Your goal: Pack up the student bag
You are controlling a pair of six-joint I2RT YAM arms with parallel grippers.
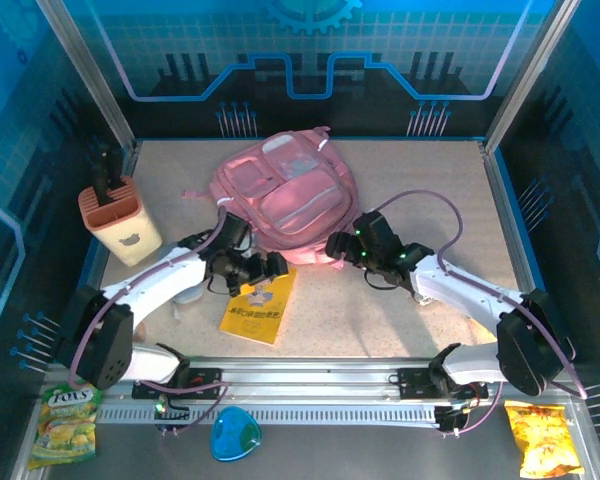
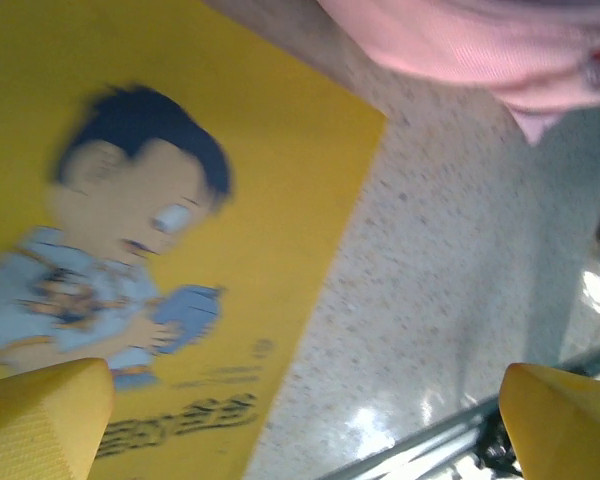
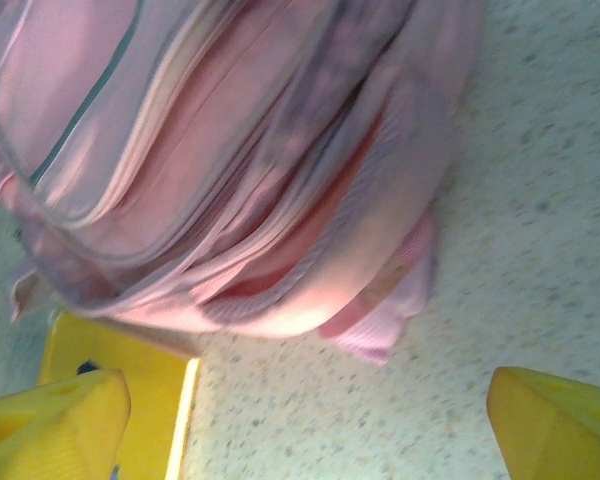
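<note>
Two bent arms, left pincer [image 1: 278,264] over book [image 1: 257,310], right pincer [image 1: 333,243] at bag [image 1: 285,195]

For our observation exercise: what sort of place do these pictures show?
Probably a robotics lab test cell: a left arm and right arm mounted on a metal rail, blue printed panels fencing the table, and staged props such as a pink backpack and yellow book.
</note>
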